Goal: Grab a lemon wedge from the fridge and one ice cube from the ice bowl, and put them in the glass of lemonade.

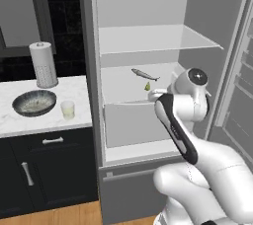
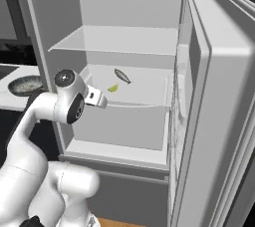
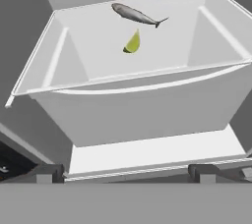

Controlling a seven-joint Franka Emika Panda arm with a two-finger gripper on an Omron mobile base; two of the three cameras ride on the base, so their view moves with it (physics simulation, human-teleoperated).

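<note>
Item 1: tall matte grey fridge with white shelved interior, door swung wide to the right.

Item 2: tiny yellowish-green lemon wedge, lying in the white drawer-like tray on the fridge's middle level, toward its rear; just behind it in the hand view, a slender grey fish-shaped object, near but not touching.

Item 3: white arm's two-finger end effector, held outside the tray's front wall, its dark fingertips spread wide apart and grasping nothing; the wedge lay well beyond them, inside the tray.

Item 4: white marble desk left of the fridge, over dark navy cabinets. On it: a wide shallow ice bowl, dark mottled grey with pale speckled inside; a small clear glass of lemonade with pale yellow liquid, just beside the bowl's right edge; a white perforated paper-towel cylinder, upright behind the bowl.
</note>
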